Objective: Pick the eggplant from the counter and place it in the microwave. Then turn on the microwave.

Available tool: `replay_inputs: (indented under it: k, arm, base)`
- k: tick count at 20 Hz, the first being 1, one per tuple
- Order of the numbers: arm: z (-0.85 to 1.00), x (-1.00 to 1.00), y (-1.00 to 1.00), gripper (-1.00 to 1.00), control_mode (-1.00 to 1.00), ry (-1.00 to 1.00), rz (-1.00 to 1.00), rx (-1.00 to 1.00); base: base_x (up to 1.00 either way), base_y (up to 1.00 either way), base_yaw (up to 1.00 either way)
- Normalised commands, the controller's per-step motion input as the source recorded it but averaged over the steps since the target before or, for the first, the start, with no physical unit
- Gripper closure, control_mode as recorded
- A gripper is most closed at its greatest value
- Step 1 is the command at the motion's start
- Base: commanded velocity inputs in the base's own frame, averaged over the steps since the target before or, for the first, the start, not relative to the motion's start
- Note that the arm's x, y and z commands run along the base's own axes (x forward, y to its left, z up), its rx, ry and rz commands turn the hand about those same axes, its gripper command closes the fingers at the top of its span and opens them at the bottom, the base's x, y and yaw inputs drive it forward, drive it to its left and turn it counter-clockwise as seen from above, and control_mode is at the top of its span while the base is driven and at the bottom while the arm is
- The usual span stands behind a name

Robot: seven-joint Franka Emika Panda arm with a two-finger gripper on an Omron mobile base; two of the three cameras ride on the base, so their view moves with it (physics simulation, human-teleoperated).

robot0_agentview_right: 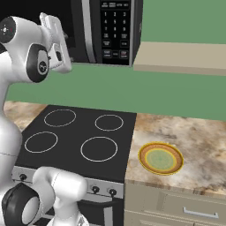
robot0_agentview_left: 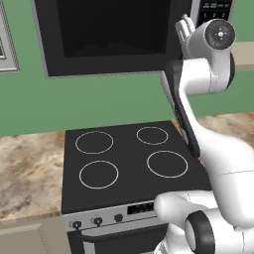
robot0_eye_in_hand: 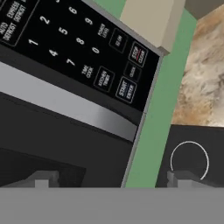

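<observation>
We see hand raised at microwave, fingertips spread wide apart, nothing between them. We judge hand faces keypad to reach start button. Microwave door shut, cavity dark. Eggplant: cannot tell where; presumably inside. Yellow-rimmed plate bare on counter, right of stove.

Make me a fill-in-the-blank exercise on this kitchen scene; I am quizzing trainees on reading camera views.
1. The black stove top has ____ white rings.
2. The yellow-rimmed green plate lies on the beige marbled ____.
3. The two-finger gripper has its jaws ____.
4. The black keypad panel belongs to the wide black ____.

Missing words: four; counter; open; microwave
</observation>
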Motion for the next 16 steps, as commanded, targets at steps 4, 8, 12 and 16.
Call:
replay_inputs:
  k: [4,8,12,16]
  arm:
    - [-0.01,-0.43,-0.03,-1.00,-1.00,-0.19,0.12,0.00]
    - [0.00,-0.34,-0.18,-1.00,-1.00,-0.08,0.07,0.00]
    - [0.00,-0.27,-0.32,-1.00,-1.00,-0.01,0.01,0.00]
    - [0.00,-0.33,-0.30,-1.00,-1.00,0.00,0.00,-0.01]
  base:
    - [0.00,0.00,0.00]
    - [0.00,0.00,0.00]
    - [0.00,0.00,0.00]
    - [0.00,0.00,0.00]
